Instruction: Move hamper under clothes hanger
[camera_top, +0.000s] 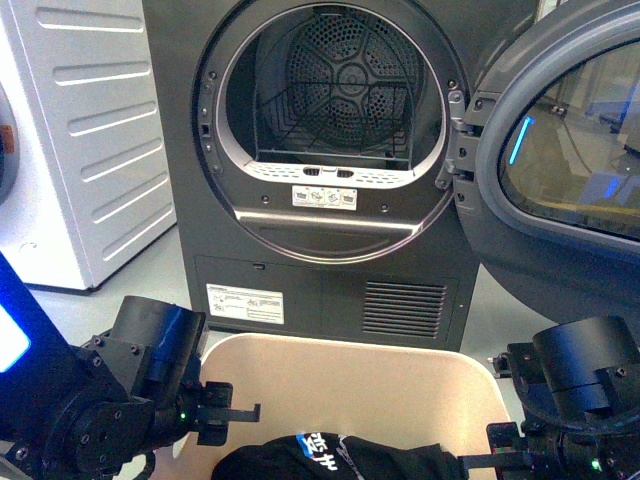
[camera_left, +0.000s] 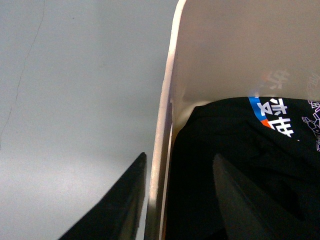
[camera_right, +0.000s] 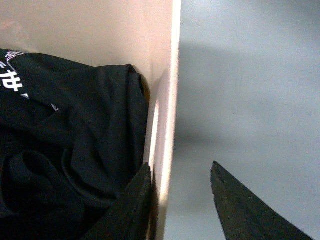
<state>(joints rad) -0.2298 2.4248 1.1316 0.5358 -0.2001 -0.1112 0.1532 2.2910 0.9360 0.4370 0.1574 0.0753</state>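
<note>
The beige hamper (camera_top: 345, 385) stands on the floor just below me, in front of a dark grey drum machine. It holds a black garment (camera_top: 335, 458) with white and blue print. My left gripper (camera_top: 232, 412) is open, its jaws astride the hamper's left wall (camera_left: 162, 130), one finger outside and one inside over the garment (camera_left: 250, 165). My right gripper (camera_top: 478, 460) is open, astride the right wall (camera_right: 167, 100), one finger inside against the wall and one outside. The garment also shows in the right wrist view (camera_right: 65, 150). The clothes hanger is out of view.
The dark grey drum machine (camera_top: 330, 250) stands close ahead, its round door (camera_top: 560, 150) swung open to the right. A white appliance (camera_top: 80, 140) stands at the left. Grey floor (camera_left: 75, 100) lies on both sides of the hamper.
</note>
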